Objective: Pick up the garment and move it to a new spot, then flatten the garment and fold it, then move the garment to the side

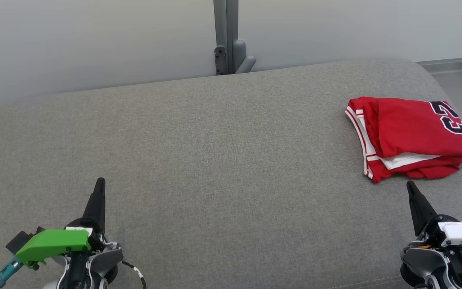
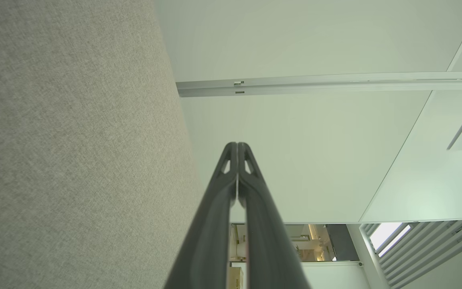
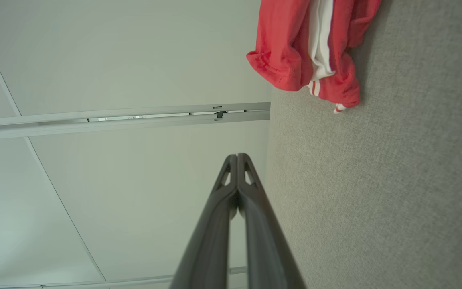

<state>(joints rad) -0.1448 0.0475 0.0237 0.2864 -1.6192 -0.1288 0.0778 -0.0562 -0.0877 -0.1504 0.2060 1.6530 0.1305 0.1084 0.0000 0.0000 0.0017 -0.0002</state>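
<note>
We saw the red garment (image 1: 411,132) lying folded at the far right of the grey cushion (image 1: 215,144), with white stripes along its trim. Its black, white-edged number lay sideways and seemed to read 23. Our left gripper (image 1: 100,184) sat at the near left, fingers pressed together, holding nothing. Our right gripper (image 1: 410,185) sat at the near right, likewise closed and empty, just short of the garment's near edge.

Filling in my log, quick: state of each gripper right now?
Left gripper: closed, holding nothing.
Right gripper: closed, holding nothing, clear of the garment.
</note>
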